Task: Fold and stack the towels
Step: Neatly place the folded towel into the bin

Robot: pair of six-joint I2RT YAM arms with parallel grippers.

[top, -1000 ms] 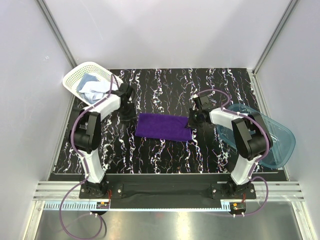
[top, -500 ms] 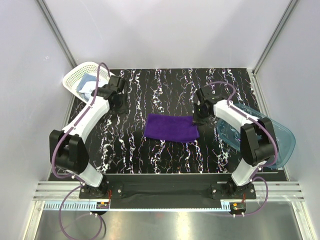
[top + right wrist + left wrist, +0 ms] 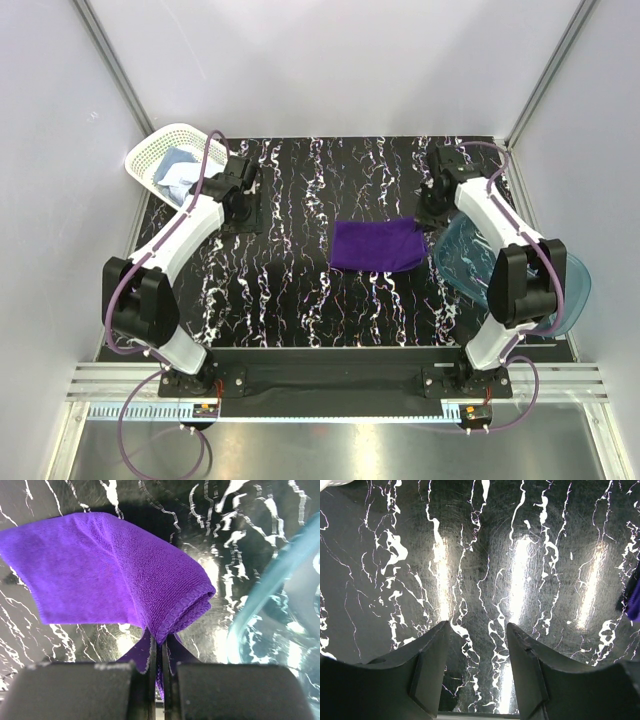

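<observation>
The folded deep purple towel [image 3: 378, 245] lies on the black marbled table, right of centre; it covers the left and middle of the right wrist view [image 3: 110, 575]. My right gripper [image 3: 430, 212] is shut on the towel's right edge, pinching the cloth between its jaws [image 3: 159, 655]. My left gripper [image 3: 240, 212] is open and empty over bare table near the basket; its fingers [image 3: 432, 665] show nothing between them. A light blue towel [image 3: 183, 172] lies in the white lattice basket [image 3: 160, 150] at the back left. The white towel is not clearly visible.
The translucent blue tub [image 3: 520, 275] stands at the right edge, just beside the purple towel and my right arm; its rim shows in the right wrist view [image 3: 270, 580]. White walls enclose the table on three sides.
My right gripper has dragged the purple towel to the right, toward the tub, while swinging toward the back right. My left arm has stretched out toward the basket and settled there.
</observation>
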